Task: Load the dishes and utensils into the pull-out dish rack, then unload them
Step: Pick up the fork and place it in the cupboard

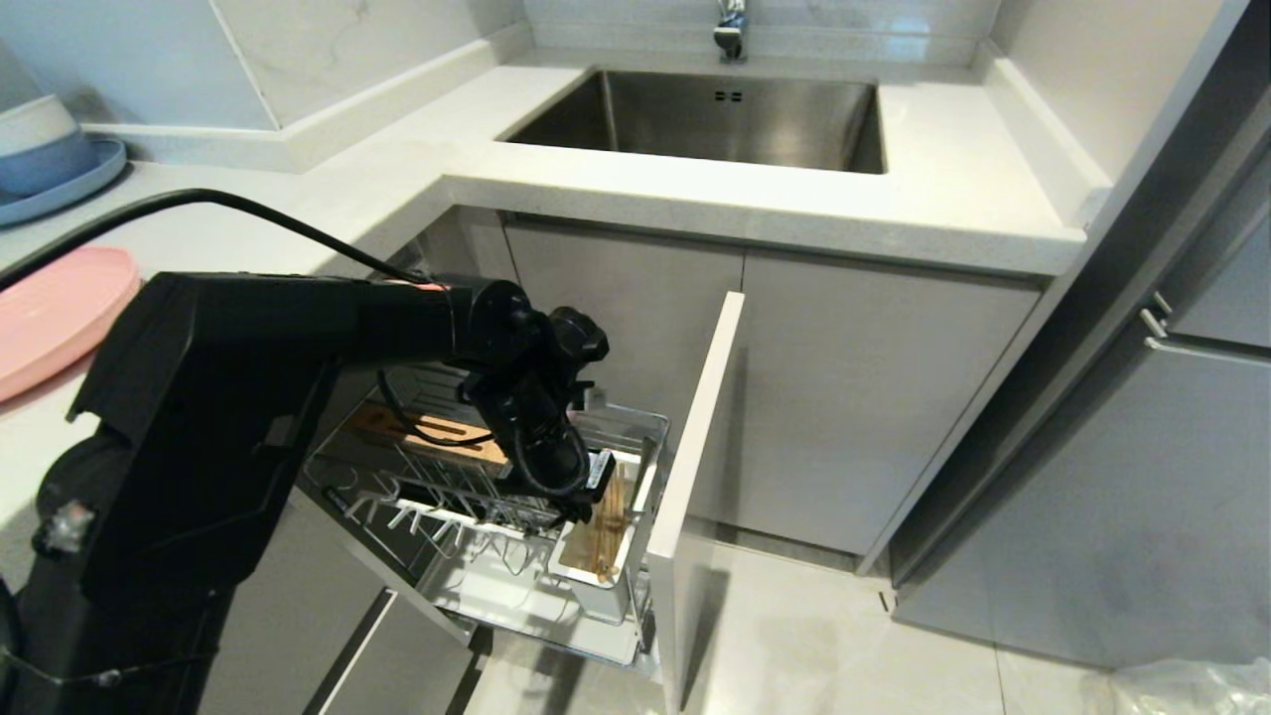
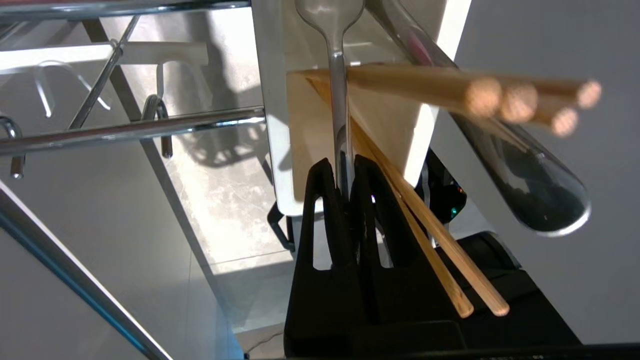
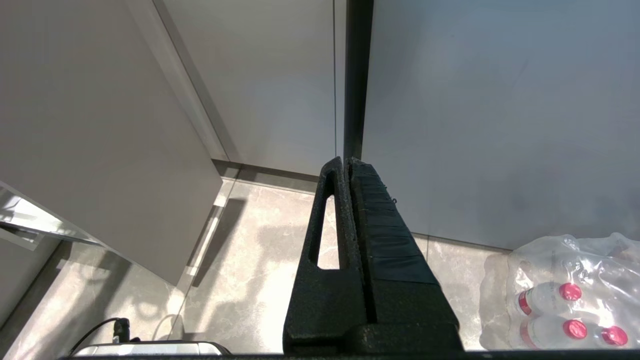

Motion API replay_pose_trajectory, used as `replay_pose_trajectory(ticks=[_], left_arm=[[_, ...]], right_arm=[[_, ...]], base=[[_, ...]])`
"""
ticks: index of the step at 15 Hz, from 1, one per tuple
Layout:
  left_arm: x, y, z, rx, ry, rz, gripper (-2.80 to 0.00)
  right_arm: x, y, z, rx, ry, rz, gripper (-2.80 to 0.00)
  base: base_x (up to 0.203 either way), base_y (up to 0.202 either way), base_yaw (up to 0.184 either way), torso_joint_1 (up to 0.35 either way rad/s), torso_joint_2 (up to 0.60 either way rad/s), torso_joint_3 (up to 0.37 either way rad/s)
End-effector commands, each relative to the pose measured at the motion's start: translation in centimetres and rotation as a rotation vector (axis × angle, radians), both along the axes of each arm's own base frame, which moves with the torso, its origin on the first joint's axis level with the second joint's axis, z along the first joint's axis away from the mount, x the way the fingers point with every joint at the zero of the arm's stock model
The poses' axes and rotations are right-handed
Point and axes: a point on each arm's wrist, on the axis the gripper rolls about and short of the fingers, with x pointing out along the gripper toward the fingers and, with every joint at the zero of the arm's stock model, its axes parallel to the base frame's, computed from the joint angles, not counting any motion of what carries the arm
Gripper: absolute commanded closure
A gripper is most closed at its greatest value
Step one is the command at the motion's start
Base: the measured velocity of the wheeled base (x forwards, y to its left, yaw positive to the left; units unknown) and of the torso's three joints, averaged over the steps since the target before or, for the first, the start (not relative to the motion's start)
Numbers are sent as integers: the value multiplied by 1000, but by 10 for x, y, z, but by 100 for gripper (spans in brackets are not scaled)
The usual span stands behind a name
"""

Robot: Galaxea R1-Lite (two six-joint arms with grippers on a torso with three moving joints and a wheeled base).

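Note:
The pull-out dish rack [image 1: 650,422] stands pulled out under the counter, its white utensil holder [image 1: 608,586] at the front. My left gripper [image 1: 588,508] reaches down into that holder. In the left wrist view the left gripper [image 2: 343,169] is shut on the thin silver handle of the fork [image 2: 338,100], which stands in the utensil holder [image 2: 272,125]. Light-wood chopsticks [image 2: 430,235] lean in the same holder, right beside the fingers. A pink plate [image 1: 50,318] lies on the counter at the left. My right gripper [image 3: 347,162] is shut and empty, hanging above the floor.
The rack's grey door front [image 1: 695,447] stands right of the holder. A larger shiny utensil handle [image 2: 525,190] leans by the chopsticks. Blue plate with stacked bowls [image 1: 50,169] sits far left. Sink [image 1: 715,119] lies behind. A wrapped bottle pack [image 3: 565,295] lies on the floor.

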Motion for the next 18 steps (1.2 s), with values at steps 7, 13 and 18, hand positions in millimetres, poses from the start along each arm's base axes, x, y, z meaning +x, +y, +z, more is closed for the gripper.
replay_pose_trajectory(ticks=[7, 13, 18], left_arm=[[4, -2, -10, 9, 15, 4, 0], [4, -3, -11, 11, 16, 5, 0], [4, -2, -10, 11, 13, 5, -280]], right_arm=[[0, 0, 0, 0, 2, 0, 0], [0, 0, 0, 0, 2, 0, 0], [0, 0, 0, 0, 2, 0, 0]], base=[[0, 0, 0, 0, 0, 0], [0, 0, 0, 0, 0, 0], [0, 0, 0, 0, 0, 0]])
